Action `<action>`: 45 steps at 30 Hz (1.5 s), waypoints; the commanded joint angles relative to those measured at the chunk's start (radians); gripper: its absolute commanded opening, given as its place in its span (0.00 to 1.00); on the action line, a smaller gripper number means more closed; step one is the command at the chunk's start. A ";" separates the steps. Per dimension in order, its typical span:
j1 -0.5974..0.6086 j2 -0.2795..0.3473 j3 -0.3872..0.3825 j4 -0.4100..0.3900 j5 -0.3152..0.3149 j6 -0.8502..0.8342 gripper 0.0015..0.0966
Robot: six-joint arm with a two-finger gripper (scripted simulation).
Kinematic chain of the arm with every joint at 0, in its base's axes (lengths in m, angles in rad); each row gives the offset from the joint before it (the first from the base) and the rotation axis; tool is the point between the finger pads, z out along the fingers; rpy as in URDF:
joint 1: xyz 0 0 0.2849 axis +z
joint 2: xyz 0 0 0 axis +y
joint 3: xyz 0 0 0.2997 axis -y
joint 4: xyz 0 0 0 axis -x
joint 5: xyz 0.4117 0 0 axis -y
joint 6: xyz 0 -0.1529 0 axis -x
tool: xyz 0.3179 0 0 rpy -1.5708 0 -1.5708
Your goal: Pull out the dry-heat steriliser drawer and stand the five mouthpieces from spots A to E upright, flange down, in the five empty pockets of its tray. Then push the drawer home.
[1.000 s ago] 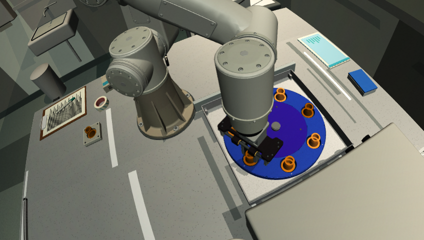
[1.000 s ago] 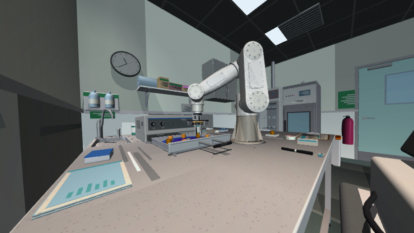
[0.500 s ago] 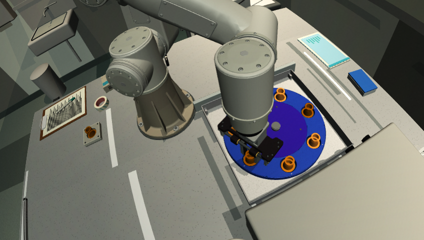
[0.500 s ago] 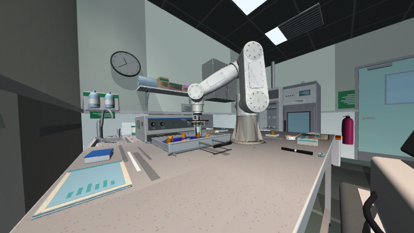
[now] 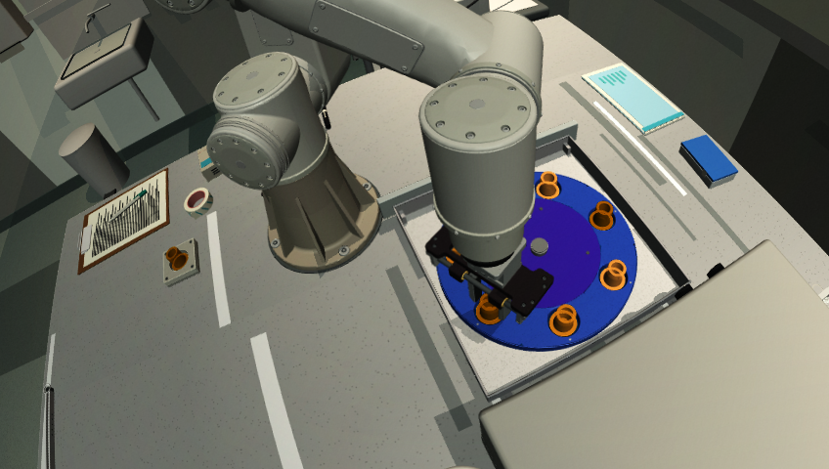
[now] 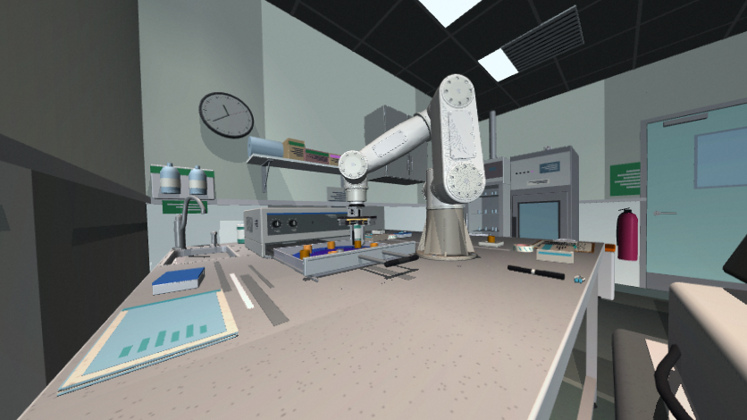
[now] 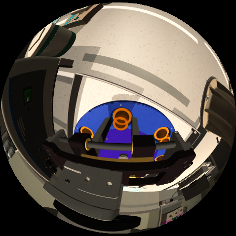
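Observation:
An orange mouthpiece [image 5: 488,310] [image 7: 121,118] stands upright in a pocket at the near-left rim of the round blue tray [image 5: 567,261], directly under my gripper [image 5: 494,296] [image 7: 121,128], which is open and holds nothing. The tray lies in the pulled-out steriliser drawer [image 6: 342,256]. Several more orange mouthpieces stand in pockets round the tray's rim, among them one at the front [image 5: 563,320] and one on the right [image 5: 614,275]. One mouthpiece [image 5: 175,257] sits on a small grey pad on the bench far to the left.
The steriliser's beige housing [image 5: 669,372] covers the bench at the lower right, next to the drawer. A clipboard [image 5: 124,219] and a tape roll [image 5: 198,201] lie at the left. A blue box [image 5: 708,159] and a teal pad [image 5: 632,96] lie beyond the drawer.

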 commanded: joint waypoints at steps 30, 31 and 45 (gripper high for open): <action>0.000 -0.048 0.023 0.000 -0.070 0.000 0.32; 0.000 -0.048 0.023 0.000 -0.070 0.000 0.32; 0.000 -0.116 0.076 0.000 -0.190 0.000 0.32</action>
